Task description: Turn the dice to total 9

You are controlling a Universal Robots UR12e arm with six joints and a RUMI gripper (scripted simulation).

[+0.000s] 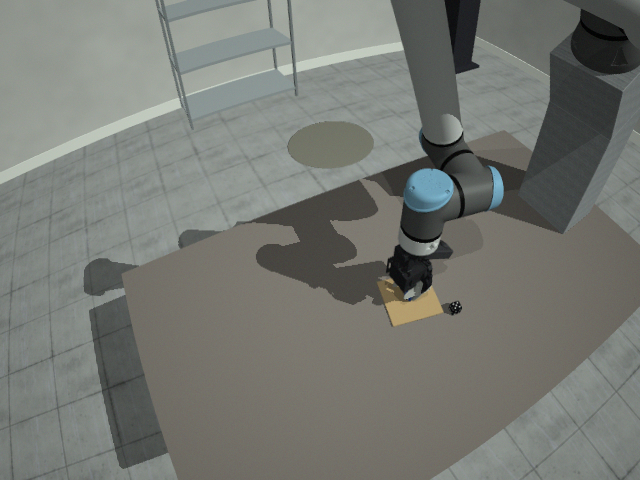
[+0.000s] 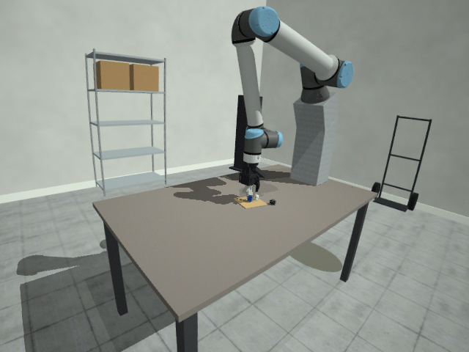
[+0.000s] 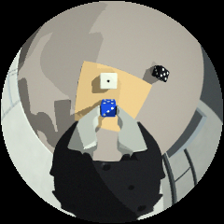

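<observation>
The jaws (image 1: 412,296) (image 2: 251,196) are nearly closed, clamping the blue die (image 1: 409,299) (image 2: 249,198) (image 3: 108,108) over the mat (image 1: 417,313) (image 2: 251,204) (image 3: 89,75), probably for placement beside the white die (image 2: 256,196) (image 3: 108,80). The black die (image 1: 455,307) (image 2: 272,202) (image 3: 161,73) sits outside, awaiting transfer.

Two cardboard boxes (image 2: 127,76) sit on a metal shelving unit (image 2: 165,125) (image 1: 293,56). A black hand truck (image 2: 405,157) stands by the wall; the dark upright (image 2: 239,132) (image 1: 466,36) behind the table may be a stand.

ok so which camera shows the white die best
The wrist view: the white die faces it unblocked, one pip readable. The exterior view shows only a tiny pale shape beside the end effector; the top view doesn't show it clearly.
</observation>
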